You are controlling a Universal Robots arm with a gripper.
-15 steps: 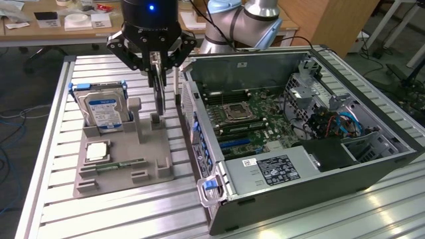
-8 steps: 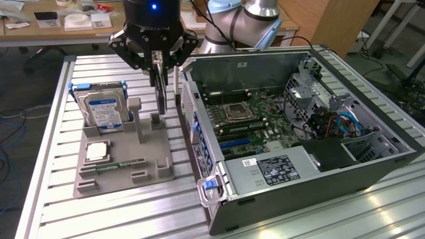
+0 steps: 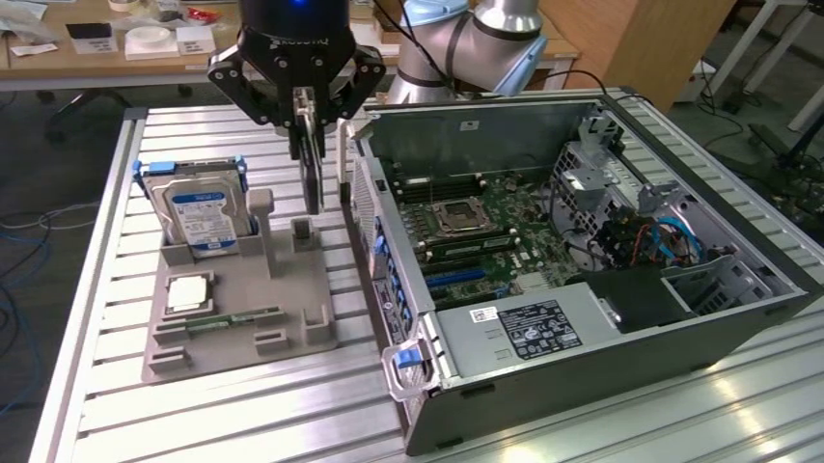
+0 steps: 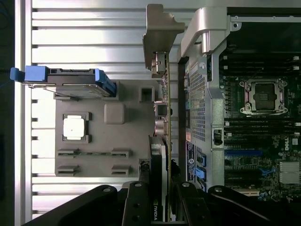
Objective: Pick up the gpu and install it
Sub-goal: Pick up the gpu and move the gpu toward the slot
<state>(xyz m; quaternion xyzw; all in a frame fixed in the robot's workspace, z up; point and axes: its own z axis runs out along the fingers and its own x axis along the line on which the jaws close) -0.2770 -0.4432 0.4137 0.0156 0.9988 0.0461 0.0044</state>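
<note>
Black gpu [image 3: 313, 164] clamped in my gripper [image 3: 307, 104], hanging edge-down above grey parts tray [image 3: 232, 323], beside open computer case [image 3: 618, 371]. Best hold card vertical, grip firm, clear of case wall.

You have one thin black rectangular gpu card [image 3: 313, 172], one open grey metal computer case [image 3: 644, 352] and one grey plastic tray [image 3: 291, 285]. You also have one blue-labelled silver hard drive [image 3: 201, 218], one square silver chip [image 3: 189, 292] and one slim green memory stick [image 3: 233, 319].

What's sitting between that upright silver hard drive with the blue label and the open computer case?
The thin black gpu card, hanging from the gripper over the grey tray, in the exterior view.
</note>
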